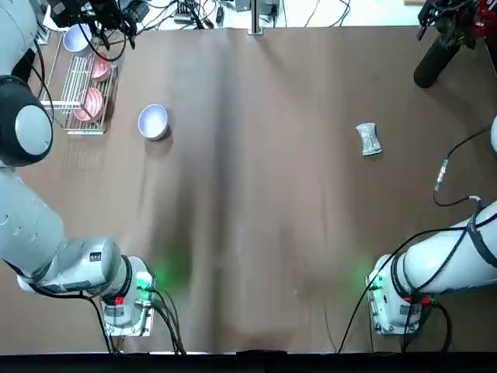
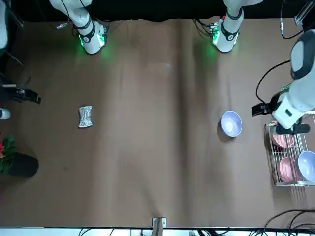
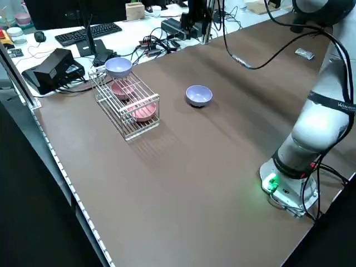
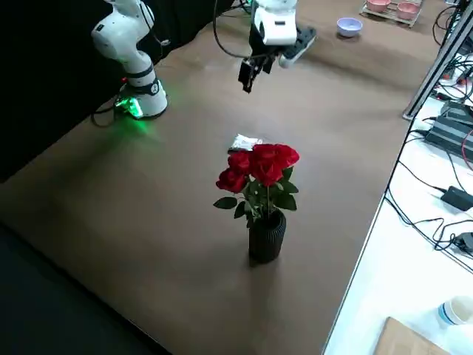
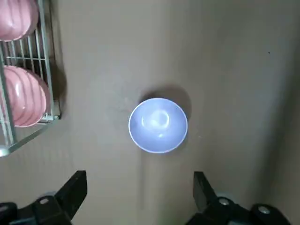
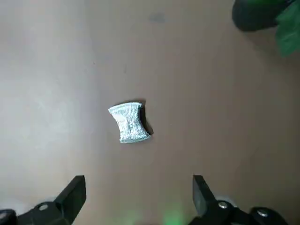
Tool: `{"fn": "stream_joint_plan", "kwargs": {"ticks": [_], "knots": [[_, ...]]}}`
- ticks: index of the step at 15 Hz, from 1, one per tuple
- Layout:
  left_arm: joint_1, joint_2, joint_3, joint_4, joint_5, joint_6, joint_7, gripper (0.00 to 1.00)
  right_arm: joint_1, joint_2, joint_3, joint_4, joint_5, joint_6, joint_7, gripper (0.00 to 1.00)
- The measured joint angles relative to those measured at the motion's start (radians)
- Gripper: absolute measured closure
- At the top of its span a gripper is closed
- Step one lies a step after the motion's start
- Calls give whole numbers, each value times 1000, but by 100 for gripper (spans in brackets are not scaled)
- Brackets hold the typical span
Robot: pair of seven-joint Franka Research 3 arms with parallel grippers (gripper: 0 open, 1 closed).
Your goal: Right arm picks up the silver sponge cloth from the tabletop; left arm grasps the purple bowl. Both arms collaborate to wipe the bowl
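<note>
1. Sponge cloth point(image 6: 129, 123) lies on the surface point(image 1: 264, 194), below and ahead of your right tool point(image 6: 139, 180), whose fingers are spread and empty. Close too high and you could miss the low cloth.
2. Your left tool point(image 5: 140, 176) is also parted and empty, with the purple bowl point(image 5: 158, 125) below and ahead. An off-centre descent could tip or skid it; swinging wide could snag the rack point(image 2: 276, 167).
3. You have one cloth, one loose purple bowl, another lavender bowl point(image 2: 307, 166) racked, at least two pink bowls point(image 5: 27, 96), and one flowerpot point(image 4: 267, 238).
</note>
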Motion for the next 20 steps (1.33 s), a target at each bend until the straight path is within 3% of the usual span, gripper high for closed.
{"fn": "stream_joint_plan", "kwargs": {"ticks": [6, 7, 11, 12, 14, 15, 20], "knots": [[38, -40, 0, -287, 2, 270, 48, 0, 25, 38, 4, -246, 16, 224, 0, 2], [62, -53, -1, -370, 2, 317, 93, 0, 45, 73, 5, -284, 17, 264, 1, 9], [112, -54, -1, -484, 2, 433, 153, 0, 69, 165, 8, -294, 25, 316, 2, 18], [119, -49, -1, -509, 2, 469, 156, 0, 72, 186, 8, -294, 29, 321, 2, 26], [129, -23, -1, -541, 2, 525, 156, 0, 75, 222, 9, -294, 33, 327, 1, 29], [131, -3, -1, -552, 2, 555, 156, 0, 77, 238, 10, -294, 34, 328, 1, 37], [131, 95, -2, -573, 2, 701, 156, 3, 88, 302, 11, -295, 61, 353, 0, 40]]}}
